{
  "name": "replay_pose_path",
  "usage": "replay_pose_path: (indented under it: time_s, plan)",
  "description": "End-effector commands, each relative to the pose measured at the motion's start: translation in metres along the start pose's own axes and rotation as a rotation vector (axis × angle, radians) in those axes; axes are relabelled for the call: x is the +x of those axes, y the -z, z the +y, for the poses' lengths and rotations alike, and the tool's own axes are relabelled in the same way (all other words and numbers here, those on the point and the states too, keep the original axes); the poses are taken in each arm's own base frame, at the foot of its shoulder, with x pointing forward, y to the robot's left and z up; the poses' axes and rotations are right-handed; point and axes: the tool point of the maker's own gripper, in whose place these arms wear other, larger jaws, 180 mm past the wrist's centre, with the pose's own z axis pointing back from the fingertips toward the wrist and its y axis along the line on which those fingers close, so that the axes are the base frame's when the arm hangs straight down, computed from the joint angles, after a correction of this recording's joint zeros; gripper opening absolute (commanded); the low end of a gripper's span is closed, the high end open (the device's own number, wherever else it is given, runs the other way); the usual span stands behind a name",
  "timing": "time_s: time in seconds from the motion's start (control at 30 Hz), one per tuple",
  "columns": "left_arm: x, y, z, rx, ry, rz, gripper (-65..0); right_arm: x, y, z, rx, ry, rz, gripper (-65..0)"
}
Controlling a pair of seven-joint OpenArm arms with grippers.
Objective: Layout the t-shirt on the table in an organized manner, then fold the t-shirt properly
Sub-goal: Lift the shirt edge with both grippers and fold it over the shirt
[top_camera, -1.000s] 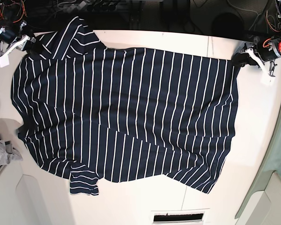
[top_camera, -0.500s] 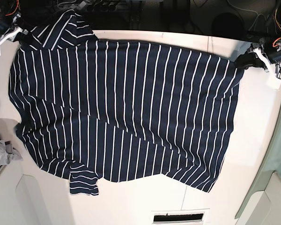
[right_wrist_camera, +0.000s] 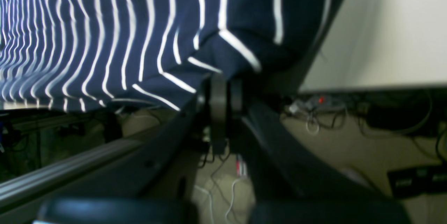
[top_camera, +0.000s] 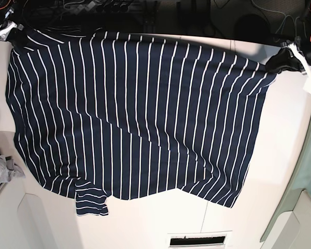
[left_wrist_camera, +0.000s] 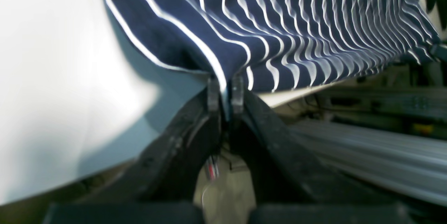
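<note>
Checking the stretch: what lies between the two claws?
In the base view, only the t-shirt, its top edge pulled between the left claw and the right claw.

t-shirt (top_camera: 135, 114) spread across the table (top_camera: 280, 150), covering most of it. Far edge pulled taut between the two far corners: left gripper (top_camera: 286, 58) at base view's right, right gripper (top_camera: 10, 32) at its left. Sleeve (top_camera: 90, 199) at near-left. Grey cloth (top_camera: 1, 171) at left edge, beside the shirt.
</note>
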Motion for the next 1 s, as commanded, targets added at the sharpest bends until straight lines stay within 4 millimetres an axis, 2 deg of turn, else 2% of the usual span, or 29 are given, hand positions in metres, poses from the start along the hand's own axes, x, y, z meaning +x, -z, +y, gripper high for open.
replay_pose_path:
  time_s: [0.0,0.2,0.37,0.53,0.7,0.83,0.97]
  plan:
    - [0.015,-0.008,0.002,0.002,0.023,-0.038,-65.0,0.016,-0.007,0.001,0.002,-0.033,-0.043,-65.0]
    - [0.031,-0.020,0.006,0.009,0.006,-0.105,-65.0,0.049,-0.006,0.006,0.007,-0.065,-0.122,-65.0]
    - [0.036,-0.017,0.009,0.028,0.019,-0.132,-65.0,0.084,-0.002,0.011,0.008,-0.095,-0.202,-65.0]
    - [0.050,0.001,0.017,0.073,0.085,-0.157,-65.0,0.123,0.007,0.015,0.022,-0.101,-0.282,-65.0]
    - [0.064,0.027,0.023,0.058,0.091,-0.144,-65.0,0.151,0.024,0.010,0.056,-0.027,-0.335,-65.0]
    - [0.086,0.034,0.041,0.090,0.074,-0.197,-65.0,0.178,0.034,0.008,0.087,0.018,-0.378,-65.0]
    - [0.098,0.039,0.051,0.098,0.047,-0.223,-65.0,0.204,0.044,0.012,0.122,0.039,-0.407,-65.0]
